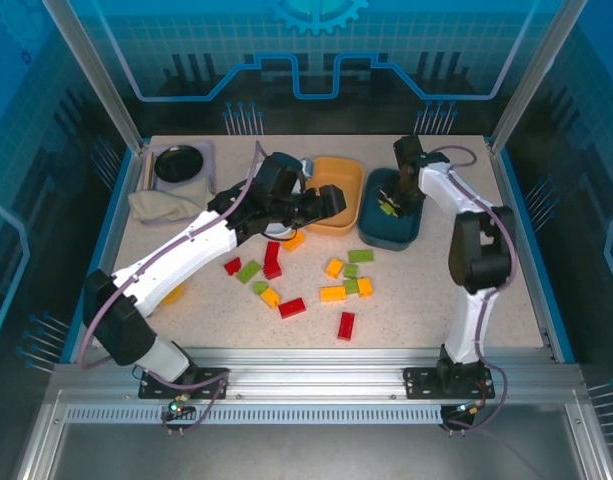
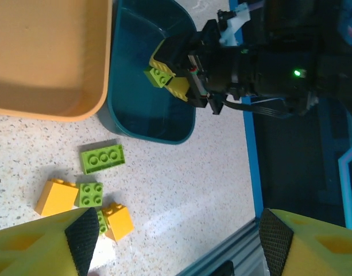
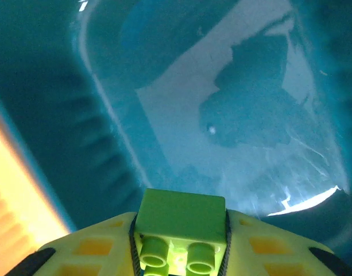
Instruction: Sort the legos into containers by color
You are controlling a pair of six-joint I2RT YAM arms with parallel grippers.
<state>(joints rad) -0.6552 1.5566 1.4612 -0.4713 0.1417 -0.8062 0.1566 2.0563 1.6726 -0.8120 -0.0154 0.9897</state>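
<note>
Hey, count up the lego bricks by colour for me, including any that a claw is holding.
5 red bricks, loose on the table.
5 orange bricks, loose on the table.
6 green bricks: five loose, one held in the right claw over the dark teal bin.
Total: 16.

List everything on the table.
Red legos: five, mid-table.
Green legos: about five, mid-table.
Orange legos: about five, mid-table.
Held lego: one, green, over teal bin.
Orange bin: one, back centre.
Teal bin: one, right of it.
White bin: one, mostly behind left arm.
Bowl: one, black, on lavender tray, back left.
Cloth: one, beige, on tray.
Left gripper: open, by orange bin.
Right gripper: shut on held lego.
</note>
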